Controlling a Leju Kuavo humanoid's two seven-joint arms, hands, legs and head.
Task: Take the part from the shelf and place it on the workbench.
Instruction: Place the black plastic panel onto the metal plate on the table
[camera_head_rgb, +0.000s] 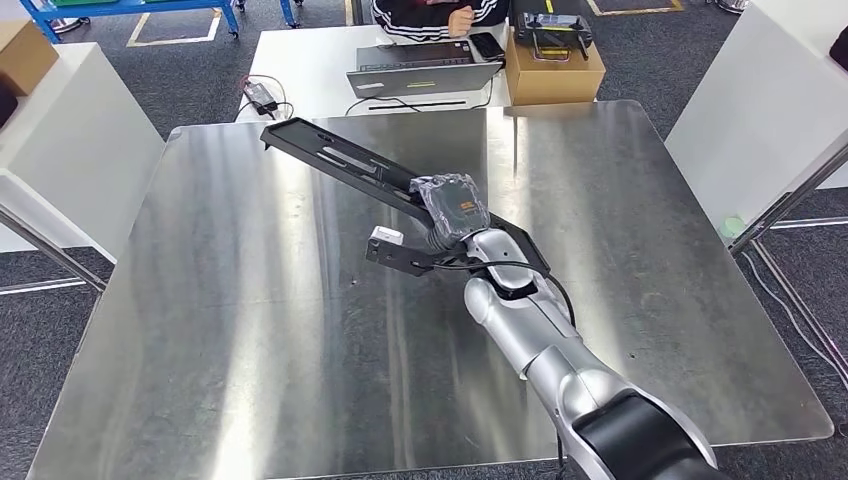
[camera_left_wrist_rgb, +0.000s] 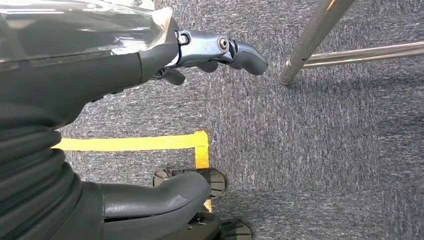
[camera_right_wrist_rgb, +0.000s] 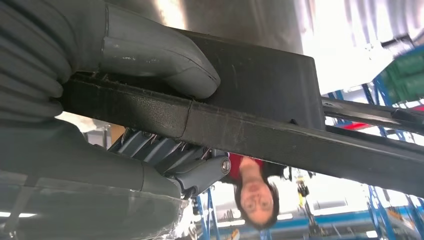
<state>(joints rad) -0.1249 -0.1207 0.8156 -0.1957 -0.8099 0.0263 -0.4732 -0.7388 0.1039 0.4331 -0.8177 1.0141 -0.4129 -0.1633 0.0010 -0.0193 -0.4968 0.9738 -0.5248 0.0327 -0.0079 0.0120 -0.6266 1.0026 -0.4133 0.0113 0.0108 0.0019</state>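
Note:
A long black plastic part stretches diagonally over the steel workbench, from the far left toward the middle. My right hand, under a clear cover, grips it near its nearer end, beside a small white tag. In the right wrist view the thumb presses on one face of the part and the fingers wrap the other. Whether the far end touches the bench I cannot tell. My left hand hangs over the carpet, fingers apart, holding nothing.
Behind the bench a white table carries a laptop and a cardboard box, with a person seated there. White cabinets flank both sides. Near my left hand are metal frame legs and yellow floor tape.

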